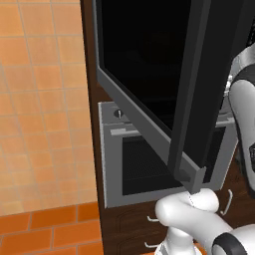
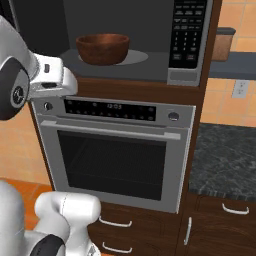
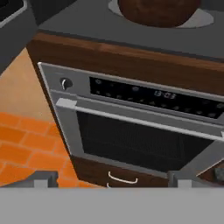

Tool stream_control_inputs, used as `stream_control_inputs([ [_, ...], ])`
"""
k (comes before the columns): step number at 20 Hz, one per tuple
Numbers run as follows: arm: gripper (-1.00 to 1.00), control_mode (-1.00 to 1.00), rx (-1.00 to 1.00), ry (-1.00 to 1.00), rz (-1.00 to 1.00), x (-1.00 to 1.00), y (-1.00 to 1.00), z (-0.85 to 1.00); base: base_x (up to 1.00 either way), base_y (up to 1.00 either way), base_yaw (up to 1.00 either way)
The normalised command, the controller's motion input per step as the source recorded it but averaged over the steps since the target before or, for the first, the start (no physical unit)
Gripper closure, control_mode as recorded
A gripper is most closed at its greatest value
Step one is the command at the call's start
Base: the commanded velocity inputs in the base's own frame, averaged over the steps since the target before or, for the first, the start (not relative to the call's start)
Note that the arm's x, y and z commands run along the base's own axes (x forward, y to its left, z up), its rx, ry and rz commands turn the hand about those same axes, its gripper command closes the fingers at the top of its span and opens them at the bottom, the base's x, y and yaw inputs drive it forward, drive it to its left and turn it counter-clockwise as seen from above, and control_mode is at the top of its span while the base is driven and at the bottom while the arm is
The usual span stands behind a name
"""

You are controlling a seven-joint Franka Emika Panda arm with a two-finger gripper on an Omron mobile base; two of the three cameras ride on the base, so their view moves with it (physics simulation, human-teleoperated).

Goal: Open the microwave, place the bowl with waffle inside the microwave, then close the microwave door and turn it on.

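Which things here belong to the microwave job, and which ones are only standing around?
Belong to the job:
- microwave, open
- microwave door, swung wide
- bowl, already inside on the turntable
- gripper, open and empty

Only standing around:
- oven below, closed
- drawers under the oven
- counter at the right
- wall outlet

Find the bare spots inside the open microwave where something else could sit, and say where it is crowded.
Inside the microwave, the grey floor is bare to the left of the bowl and between the bowl and the keypad wall. The middle is crowded: the bowl sits on the round plate. The door stands swung open.
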Motion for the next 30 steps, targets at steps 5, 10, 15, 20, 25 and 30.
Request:
stream_control_inputs([
  [5, -1.00, -1.00, -0.51, -0.49, 0.43, -0.95, -0.28, 0.06, 0.00, 0.00, 0.00],
  [10, -1.00, -1.00, -0.56, -0.19, 0.29, -1.00, 0.35, 0.29, 0.00, 0.00, 0.00],
  [15, -1.00, -1.00, -0.63, -0.24, 0.12, -0.99, 0.85, 0.00, 0.00, 0.00, 0.00],
  [20, -1.00, -1.00, -0.49, -0.15, 0.01, -0.94, 0.59, -0.01, 0.00, 0.00, 0.00],
  [25, -1.00, -1.00, -0.43, -0.05, -0.09, -0.53, 0.88, 0.03, 0.00, 0.00, 0.00],
  [30, -1.00, -1.00, -0.38, 0.00, -0.26, 0.17, 1.00, -0.09, 0.00, 0.00, 0.00],
])
